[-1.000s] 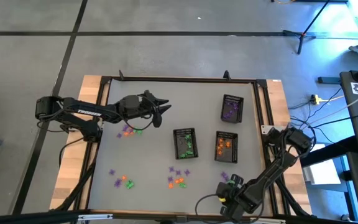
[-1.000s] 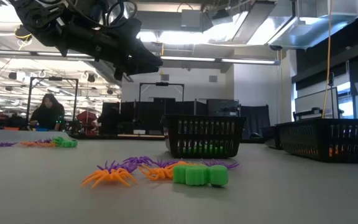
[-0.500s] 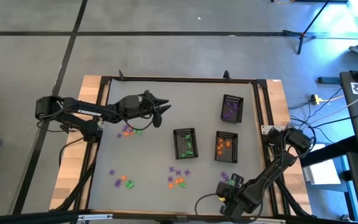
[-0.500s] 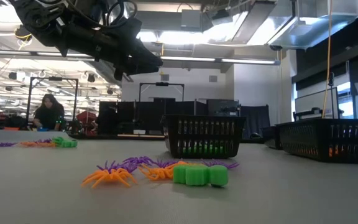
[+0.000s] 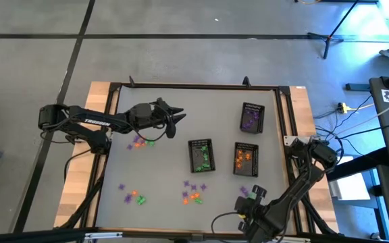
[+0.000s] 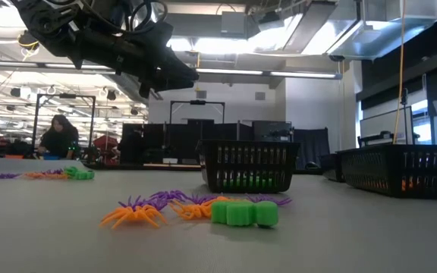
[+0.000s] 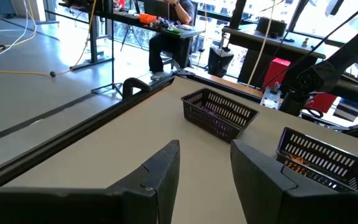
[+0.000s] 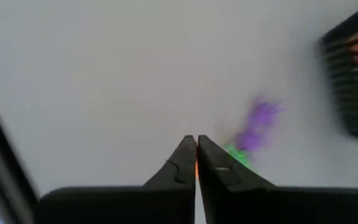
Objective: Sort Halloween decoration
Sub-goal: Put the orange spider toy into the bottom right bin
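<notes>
Table (image 5: 161, 172) is the grey work surface framed in black rail with wooden edges; read it from your left.

Left gripper (image 5: 179, 112) hangs over the far-left part of the table, above the surface, its two dark fingers (image 7: 160, 177) spread apart with nothing between them. In the low view it (image 6: 174, 76) shows high in the air. Just beside it on the near side lies a small cluster of orange, green and purple plastic trinkets (image 5: 140, 142).

Nearer the front edge on the left you have a second small group of purple, green and orange trinkets (image 5: 132, 197), resting flat on the table.

At front centre sits a third cluster of purple and orange trinkets (image 5: 194, 192); in the low view it reads as orange and purple spider shapes with a chunky green piece (image 6: 241, 213).

Behind that cluster stands the middle black rectangular mesh basket (image 5: 201, 155), with green pieces inside. To its right is a second black mesh basket (image 5: 246, 158) holding orange pieces, and farther back a third black mesh basket (image 5: 252, 117) holding purple pieces.

Right gripper (image 5: 245, 208) is low at the front right of the table, fingers pressed together, a sliver of orange between the tips (image 8: 196, 163) in the right wrist view; what it is cannot be told. A purple and green trinket pair (image 8: 253, 134) lies just beside the tips.
</notes>
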Robot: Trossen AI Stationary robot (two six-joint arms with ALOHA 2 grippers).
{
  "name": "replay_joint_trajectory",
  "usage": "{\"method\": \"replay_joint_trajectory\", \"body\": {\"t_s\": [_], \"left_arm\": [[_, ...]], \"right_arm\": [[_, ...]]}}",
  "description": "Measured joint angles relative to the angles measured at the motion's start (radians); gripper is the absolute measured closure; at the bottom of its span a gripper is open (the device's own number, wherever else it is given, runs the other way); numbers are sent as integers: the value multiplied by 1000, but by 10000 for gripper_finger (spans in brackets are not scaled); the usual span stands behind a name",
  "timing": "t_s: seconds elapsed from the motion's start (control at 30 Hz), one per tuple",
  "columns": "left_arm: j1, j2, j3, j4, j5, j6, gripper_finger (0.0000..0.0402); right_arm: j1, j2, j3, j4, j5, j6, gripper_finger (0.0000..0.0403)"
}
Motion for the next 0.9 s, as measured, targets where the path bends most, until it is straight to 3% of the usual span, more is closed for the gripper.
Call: {"method": "replay_joint_trajectory", "body": {"t_s": [0.23, 0.6, 0.77, 0.9], "left_arm": [[0, 0, 0, 0, 0, 0, 266], [0, 0, 0, 0, 0, 0, 266], [0, 0, 0, 0, 0, 0, 266], [0, 0, 0, 0, 0, 0, 266]], "right_arm": [[-29, -1, 94, -228, 230, 2, 401], [-246, -18, 98, -432, 183, -69, 402], [-282, -156, 22, -415, 232, -58, 402], [-255, -359, -173, -235, 312, 63, 403]]}}
